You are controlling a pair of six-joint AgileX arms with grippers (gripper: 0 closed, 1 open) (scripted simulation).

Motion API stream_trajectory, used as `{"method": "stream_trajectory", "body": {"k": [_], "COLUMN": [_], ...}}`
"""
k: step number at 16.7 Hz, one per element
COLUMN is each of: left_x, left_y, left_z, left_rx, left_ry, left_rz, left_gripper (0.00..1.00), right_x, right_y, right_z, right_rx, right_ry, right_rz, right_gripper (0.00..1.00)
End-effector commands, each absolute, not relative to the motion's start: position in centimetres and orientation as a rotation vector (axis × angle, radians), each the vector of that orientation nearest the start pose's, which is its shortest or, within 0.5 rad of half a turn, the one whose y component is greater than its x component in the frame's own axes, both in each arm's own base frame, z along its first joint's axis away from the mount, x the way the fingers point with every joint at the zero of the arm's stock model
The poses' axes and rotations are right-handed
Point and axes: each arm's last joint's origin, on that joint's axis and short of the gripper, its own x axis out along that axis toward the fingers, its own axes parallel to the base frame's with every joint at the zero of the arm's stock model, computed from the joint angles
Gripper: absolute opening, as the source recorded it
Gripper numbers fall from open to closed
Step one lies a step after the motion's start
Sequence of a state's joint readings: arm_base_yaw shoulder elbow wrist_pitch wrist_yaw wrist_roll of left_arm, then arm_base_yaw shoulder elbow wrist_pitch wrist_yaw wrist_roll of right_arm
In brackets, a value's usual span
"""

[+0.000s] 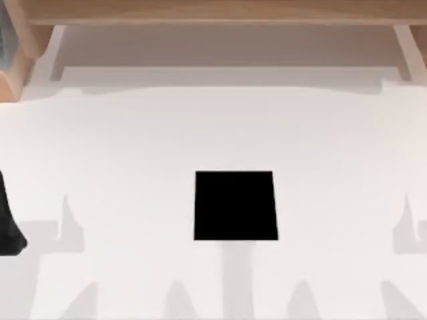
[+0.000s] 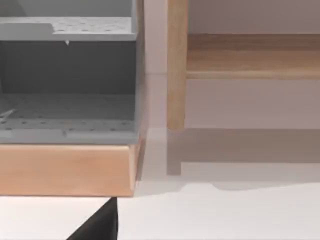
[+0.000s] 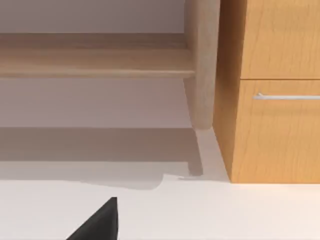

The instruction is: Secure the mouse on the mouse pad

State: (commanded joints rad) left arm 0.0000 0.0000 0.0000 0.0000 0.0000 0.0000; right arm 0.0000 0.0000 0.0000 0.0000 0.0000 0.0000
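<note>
The left arm [image 1: 9, 227] sits parked at the top view's left edge, a tall black tapering shape, well clear of the work area. A black wedge at the bottom of the left wrist view is probably part of the left end effector [image 2: 97, 225]; can't tell whether it is open or closed, or whether it holds anything. Same for the right end effector [image 3: 97, 222]: a black wedge low in the right wrist view, state can't be told. Both wrist cameras look out flat over the white counter [image 1: 133, 147], which fits arms at rest rather than reaching.

The mouse pad [image 1: 235, 205] lies flat near the middle of the counter, slightly right of centre, 1 plain black near-square with nothing on its surface. A central spot like that should let either arm reach it. I can't make out the mouse, so I judge the task not started: it has to be found and picked up first.

Farther back, a wooden shelf rail [image 1: 220, 13] runs across the rear. The left wrist view shows a grey perforated rack [image 2: 67, 70] on a wooden base beside a wooden post [image 2: 176, 65]. The right wrist view shows a wooden drawer cabinet [image 3: 275, 90] with 1 metal handle [image 3: 286, 96].
</note>
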Motion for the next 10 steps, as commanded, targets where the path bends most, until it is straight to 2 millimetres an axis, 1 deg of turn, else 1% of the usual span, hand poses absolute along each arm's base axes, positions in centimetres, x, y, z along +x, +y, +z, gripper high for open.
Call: {"method": "stream_trajectory", "body": {"k": [2,4,7,10], "left_x": [10.6,10.6,10.6,10.6], "left_y": [-0.1,-0.1,-0.1,-0.1], "left_z": [16.0,16.0,16.0,16.0], "left_rx": [0.0,0.0,0.0,0.0], "left_ry": [0.0,0.0,0.0,0.0], "left_rz": [0.0,0.0,0.0,0.0], "left_gripper": [1.0,1.0,1.0,1.0], "right_x": [10.6,10.6,10.9,12.2], "right_y": [-0.1,-0.2,-0.6,-1.3], "right_z": [16.0,16.6,18.5,20.8], "right_rx": [0.0,-0.015,-0.068,-0.136], "right_ry": [0.0,0.027,0.137,0.34], "right_rz": [0.0,-0.012,-0.046,-0.077], "right_gripper": [1.0,1.0,1.0,1.0]}}
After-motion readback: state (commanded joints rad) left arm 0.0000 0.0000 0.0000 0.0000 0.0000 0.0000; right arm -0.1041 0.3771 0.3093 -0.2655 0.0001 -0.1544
